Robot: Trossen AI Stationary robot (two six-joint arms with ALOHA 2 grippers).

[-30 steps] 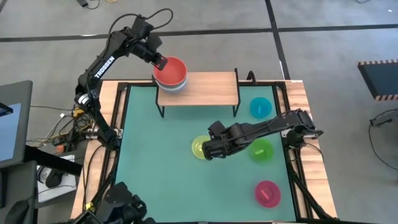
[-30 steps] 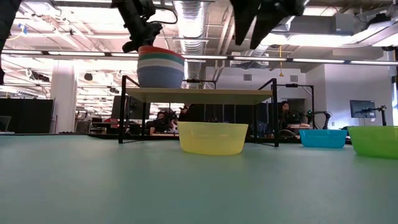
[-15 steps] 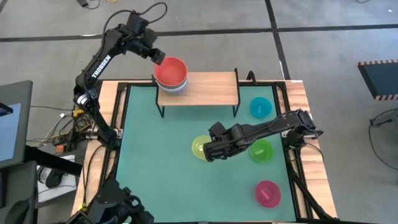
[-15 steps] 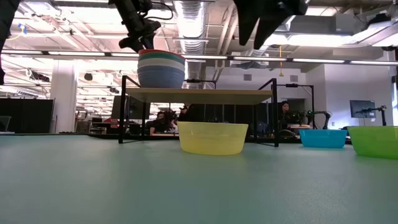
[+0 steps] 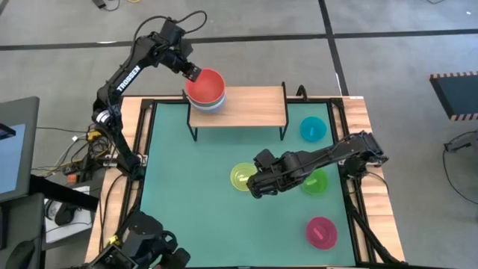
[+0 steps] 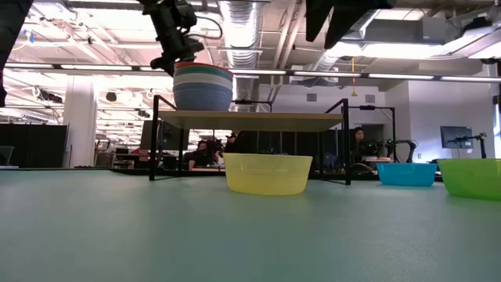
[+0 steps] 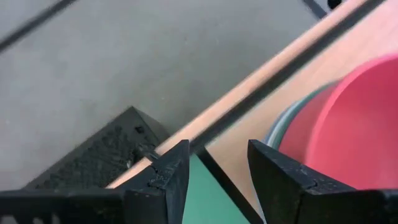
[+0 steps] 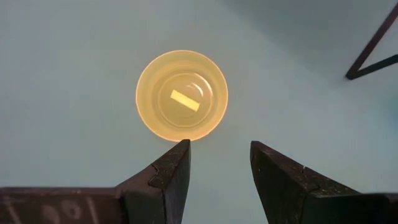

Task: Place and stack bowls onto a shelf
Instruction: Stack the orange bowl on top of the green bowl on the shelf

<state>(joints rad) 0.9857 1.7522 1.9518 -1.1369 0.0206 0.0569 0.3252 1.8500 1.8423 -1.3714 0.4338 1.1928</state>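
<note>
Right end effector (image 5: 254, 184) poised above the green mat-covered surface (image 5: 194, 217), fingers spread apart and grasping nothing, just beside the small yellow-green round plastic bowl (image 5: 242, 177) and raised clear of it. In the right wrist view, same bowl (image 8: 181, 95) seen from straight above, lying ahead of the two dark fingers (image 8: 171, 168) with a gap of bare mat between rim and fingertips; pale rectangular label visible in the bowl's bottom. In the low view, yellow-green bowl (image 6: 268, 173) resting upright on the surface in front of the low shelf with light wooden plank top and thin black metal legs (image 6: 250, 119), untouched. Left end effector (image 5: 190, 72) positioned at the back-left corner of the shelf (image 5: 254, 108), beside the rim of the red round plastic bowl (image 5: 205, 85) that tops a nested stack of larger bowls (image 6: 202, 84); fingers parted and released, holding nothing, with the red rim (image 7: 354, 118) just off to one side in the left wrist view. Stack sitting on the left end of the plank, with teal, white and blue rims showing beneath the red. Small cyan round plastic bowl (image 5: 312, 128) near the right edge of the surface, beside the shelf's right end. Small green round plastic bowl (image 5: 317, 181) partly covered by the right arm. Small magenta round plastic bowl (image 5: 322, 232) near the front-right corner, well apart from both end effectors.
</note>
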